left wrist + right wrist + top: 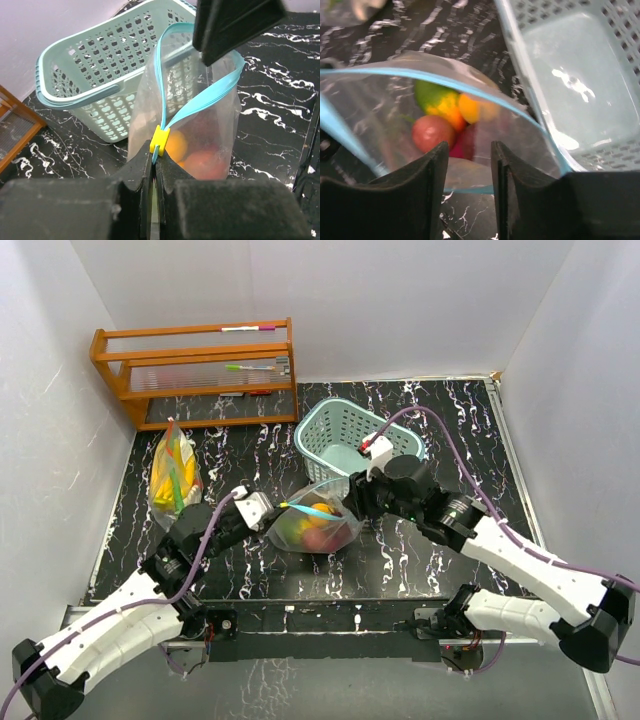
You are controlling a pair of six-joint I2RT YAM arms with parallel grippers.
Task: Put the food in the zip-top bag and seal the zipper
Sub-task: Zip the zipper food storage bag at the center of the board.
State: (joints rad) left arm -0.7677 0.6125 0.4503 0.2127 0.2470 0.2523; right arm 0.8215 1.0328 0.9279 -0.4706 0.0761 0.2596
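The left claw (154,162) is clenched on the clear plastic zip-top bag (210,130), just under its one yellow slider (160,138). The blue zipper track (200,102) runs from there to the upper right of the left wrist view, toward the right claw (491,155); its fingers stand a little apart and I cannot tell if they grip. Inside the bag, at the middle of the frame, I count one orange round fruit (470,107) and one red round fruit (432,132).

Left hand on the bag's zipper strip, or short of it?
Touching. Left wrist view: the left hand is shut on the blue zipper strip, pinching it right below the yellow slider.
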